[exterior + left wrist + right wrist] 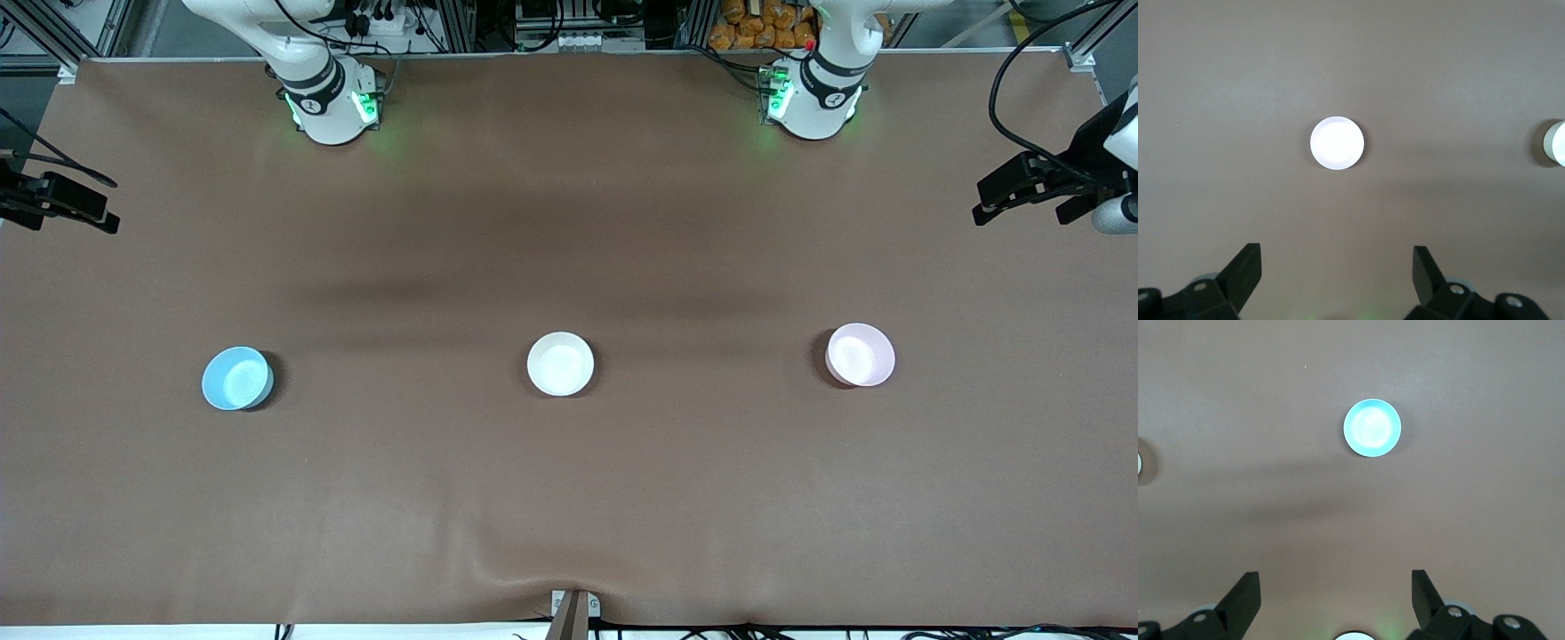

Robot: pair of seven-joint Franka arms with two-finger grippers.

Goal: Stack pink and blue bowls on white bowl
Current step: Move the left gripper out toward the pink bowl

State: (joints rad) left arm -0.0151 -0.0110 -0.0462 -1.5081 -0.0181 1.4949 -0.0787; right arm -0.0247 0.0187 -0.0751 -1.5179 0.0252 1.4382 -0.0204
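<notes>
Well apart on table (569, 498): blue bowl (237, 378), white bowl (560, 364), pink bowl (860, 355).

a brown table (569, 498) cover, slightly wrinkled at the edge nearest the front camera

I see the brown table (569, 498) carrying three separate bowls in a row: blue bowl (236, 378), white bowl (560, 364), pink bowl (860, 355).

Both arms wait raised high over the counter (569, 498); the left hand (1337, 280) and right hand (1335, 600) hang spread wide, empty.
</notes>
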